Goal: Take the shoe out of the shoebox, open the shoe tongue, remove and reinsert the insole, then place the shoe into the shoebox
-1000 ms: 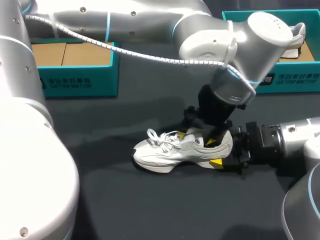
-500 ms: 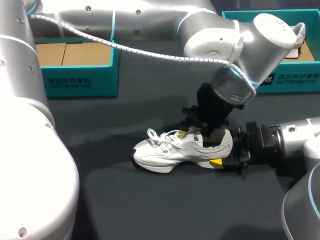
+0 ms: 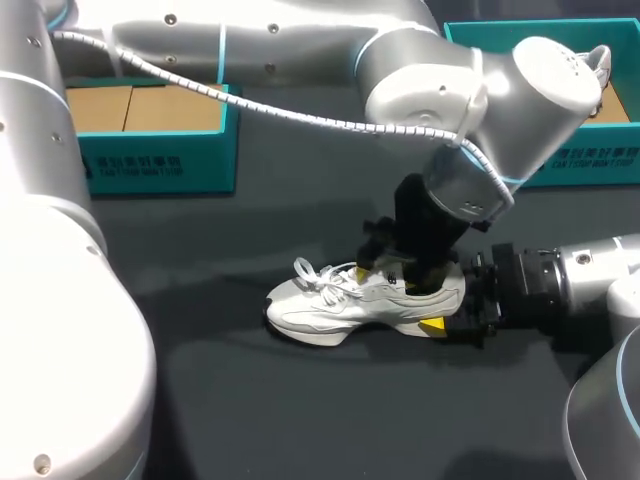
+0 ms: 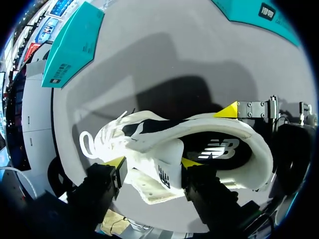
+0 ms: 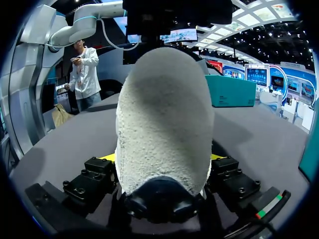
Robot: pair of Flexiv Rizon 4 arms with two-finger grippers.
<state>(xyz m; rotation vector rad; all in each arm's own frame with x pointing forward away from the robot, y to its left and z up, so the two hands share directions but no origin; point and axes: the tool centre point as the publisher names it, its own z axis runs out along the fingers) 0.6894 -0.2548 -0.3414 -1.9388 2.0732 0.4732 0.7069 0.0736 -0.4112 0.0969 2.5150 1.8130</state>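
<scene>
A white sneaker (image 3: 340, 300) lies on its sole on the dark table, toe toward my left. From above, my left gripper (image 3: 400, 272) reaches into the shoe's mouth. In the left wrist view the white tongue (image 4: 157, 174) is pulled up between its two yellow tips, and the left gripper (image 4: 152, 163) is closing on it. The dark insole (image 4: 219, 149) shows inside the shoe. My right gripper (image 3: 440, 300) comes in low from the right and is shut on the heel. The heel (image 5: 164, 114) fills the right wrist view, with the right gripper (image 5: 162, 158) on either side.
A teal shoebox (image 3: 150, 150) with a brown cardboard inside stands at the back left. A second teal shoebox (image 3: 590, 155) at the back right holds another white shoe (image 3: 597, 65). The left arm's cable hangs above the table's middle.
My left gripper has narrowed around the shoe tongue and its wrist has shifted slightly to the right. The shoe and my right gripper have stayed put.
</scene>
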